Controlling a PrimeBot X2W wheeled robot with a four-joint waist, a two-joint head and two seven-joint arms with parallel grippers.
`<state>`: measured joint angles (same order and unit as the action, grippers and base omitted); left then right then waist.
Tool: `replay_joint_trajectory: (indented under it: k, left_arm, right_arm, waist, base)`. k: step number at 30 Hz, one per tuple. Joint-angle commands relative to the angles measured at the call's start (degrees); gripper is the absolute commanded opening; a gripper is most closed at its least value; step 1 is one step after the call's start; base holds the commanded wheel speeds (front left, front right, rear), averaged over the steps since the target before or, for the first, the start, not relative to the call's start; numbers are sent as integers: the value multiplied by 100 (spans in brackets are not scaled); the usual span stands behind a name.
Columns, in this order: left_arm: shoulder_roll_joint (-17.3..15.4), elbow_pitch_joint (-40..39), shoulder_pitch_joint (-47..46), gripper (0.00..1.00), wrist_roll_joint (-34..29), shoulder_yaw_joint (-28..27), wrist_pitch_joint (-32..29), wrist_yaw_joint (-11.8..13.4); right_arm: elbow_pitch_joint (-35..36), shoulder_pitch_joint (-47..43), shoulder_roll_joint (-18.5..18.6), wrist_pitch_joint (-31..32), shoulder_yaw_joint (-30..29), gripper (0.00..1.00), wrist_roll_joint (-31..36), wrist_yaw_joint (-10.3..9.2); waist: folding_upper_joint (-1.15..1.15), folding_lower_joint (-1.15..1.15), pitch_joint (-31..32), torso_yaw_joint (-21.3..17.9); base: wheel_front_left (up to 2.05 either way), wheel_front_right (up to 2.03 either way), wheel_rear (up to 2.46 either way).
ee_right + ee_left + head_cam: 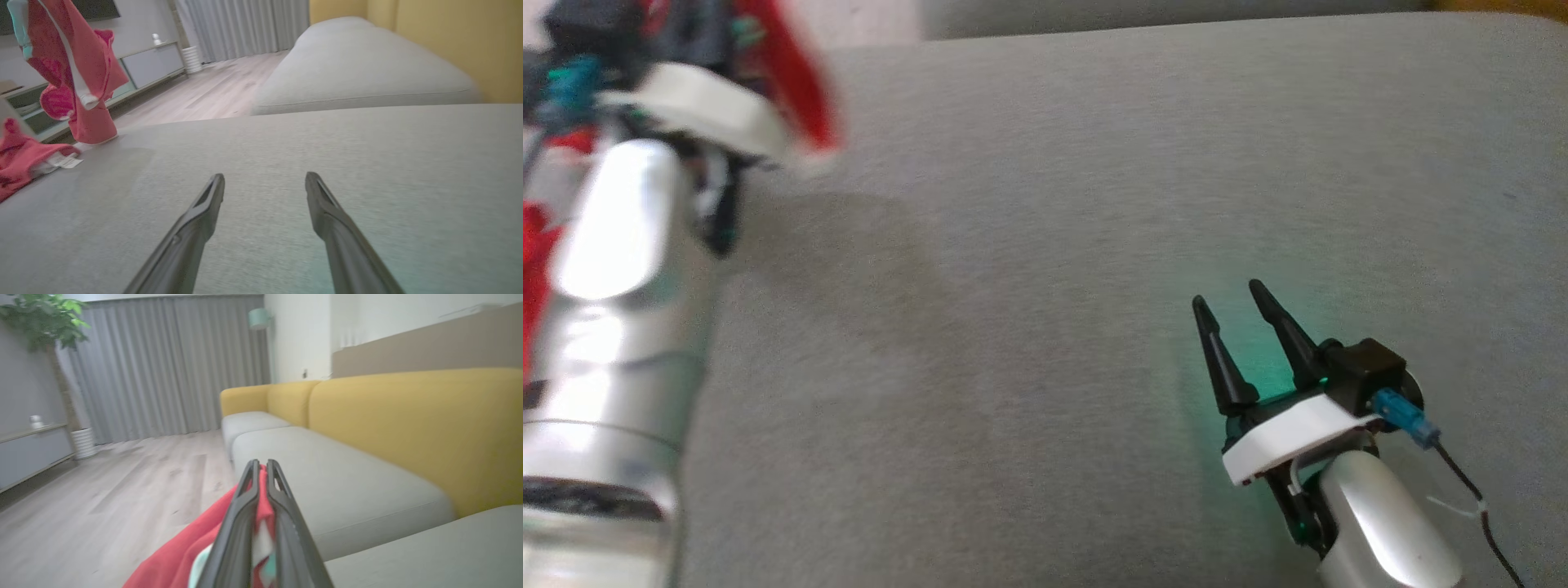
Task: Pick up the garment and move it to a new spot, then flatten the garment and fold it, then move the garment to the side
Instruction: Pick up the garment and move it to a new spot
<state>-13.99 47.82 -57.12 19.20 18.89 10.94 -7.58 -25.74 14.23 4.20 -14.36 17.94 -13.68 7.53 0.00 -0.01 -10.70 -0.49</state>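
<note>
1 of the 3 stages looked to be under way, and none looked finished. The grey seat cushion [1094,204] spread wide before the robot, with the yellow backrest [408,424] standing along its right side. At 10 o'clock in the head's downward view, the silver left forearm [613,286] reached away from the body. The red garment [77,73] hung beyond it in a long twisted drop.

The garment's lowest fold touched the cushion near the seat edge. More red cloth lay heaped on the seat at 9 o'clock in the right wrist view, and I could not tell whether it joined the hanging part.

The left gripper [261,467] was clenched hard on the garment. Red cloth was pinched between its 2 dark fingers, with white and teal trim showing lower down. At 4 o'clock in the head view, the right gripper [1227,295] sat low over the cushion with its jaws spread wide. It held nothing, and a green glow fell on the fabric beneath it. A small white label [67,162] lay flat on the seat beside the heap.

By my reckoning the pick-up was only partly done, since some cloth rested on the seat. Carrying it to a new spot, flattening, folding and setting it aside all remained.
</note>
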Motion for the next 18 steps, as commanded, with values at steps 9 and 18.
replay_joint_trajectory:
  k: [9, 18]
  left_arm:
    - [729, -1189, 432, 0, 742, 472, 55, 10]
    - [954, -435, 1823, 100, 673, 683, 375, 449]
  right_arm:
    - [222, -109, -121, -63, -82, 100, -40, -4]
    - [267, -234, -131, -63, -428, 100, -93, -4]
  waist:
    - [0, 1, 177, -1062]
    - [0, 1, 267, -972]
  base:
    - [0, 0, 0]
    - [0, 0, 0]
